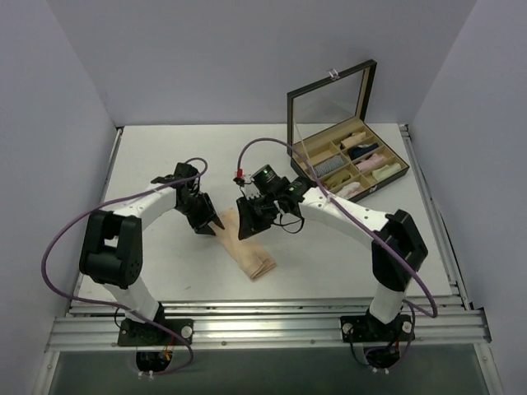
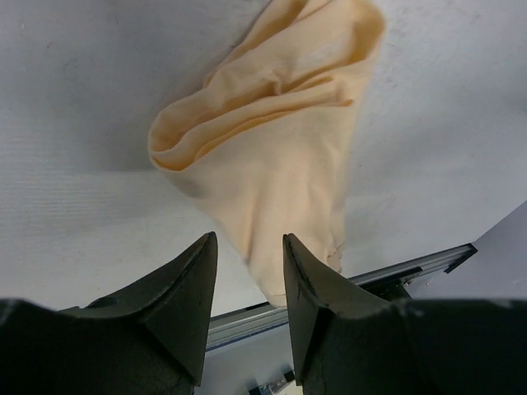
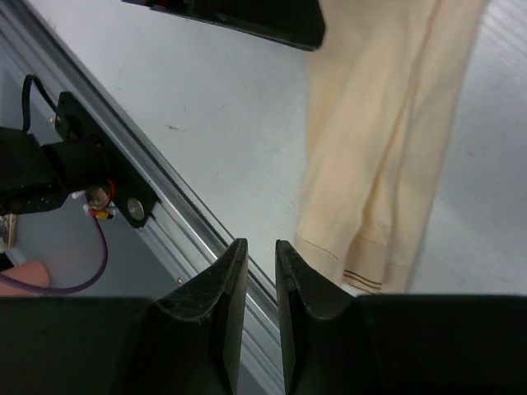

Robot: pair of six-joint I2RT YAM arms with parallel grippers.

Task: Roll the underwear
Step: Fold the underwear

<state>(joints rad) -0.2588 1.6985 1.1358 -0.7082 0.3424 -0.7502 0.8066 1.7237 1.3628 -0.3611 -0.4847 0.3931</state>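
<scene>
Thin matt peach cloth underwear (image 1: 245,243) on a smooth matt white table (image 1: 156,164).

We see the underwear (image 1: 247,245) as thin, pale peach cloth folded into a long narrow strip, lying flat and unrolled on the table (image 1: 165,156). From above it sits just toward 6 o'clock of the table's middle, and its length runs from 11 o'clock to 5 o'clock. In the left wrist view the underwear (image 2: 280,164) is rumpled, with soft creases and a rounded fold at one end. In the right wrist view the underwear (image 3: 379,140) shows lengthwise folds and thin dark lines across one hem.
</scene>
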